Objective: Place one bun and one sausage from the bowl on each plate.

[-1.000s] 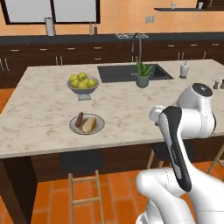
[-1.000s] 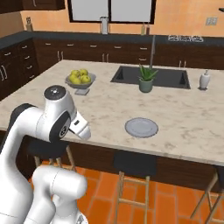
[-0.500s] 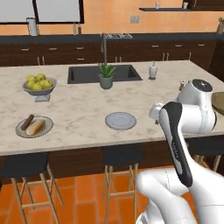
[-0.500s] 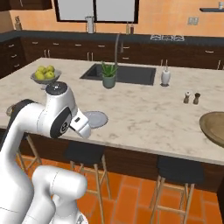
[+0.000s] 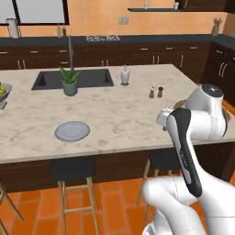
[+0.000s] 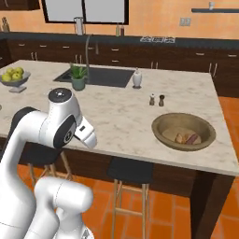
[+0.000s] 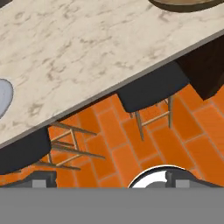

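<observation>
The wide olive-brown bowl (image 6: 183, 131) sits near the island's right end, with a bun (image 6: 180, 137) and a sausage (image 6: 192, 138) lying in it. Its rim (image 7: 188, 3) crosses the top of the hand view. A small grey plate (image 5: 72, 131) lies bare on the counter near the front edge, and its edge (image 7: 3, 98) shows at the left of the hand view. My gripper (image 6: 87, 136) hangs folded below my arm, in front of the counter's edge and left of the bowl. It is open, its fingertips (image 7: 43, 178) wide apart with nothing between them.
Salt and pepper shakers (image 6: 157, 99) stand behind the bowl. A soap dispenser (image 6: 137, 78), a potted plant (image 6: 78, 77) and the sink (image 6: 100, 77) lie further back, and a fruit bowl (image 6: 16, 77) stands at the far left. Dark stools (image 5: 71, 170) stand under the counter's front edge.
The whole picture has shifted: the base has driven right along the island. The plate holding food has left the views and the brown bowl has come in. My arm's pose is unchanged.
</observation>
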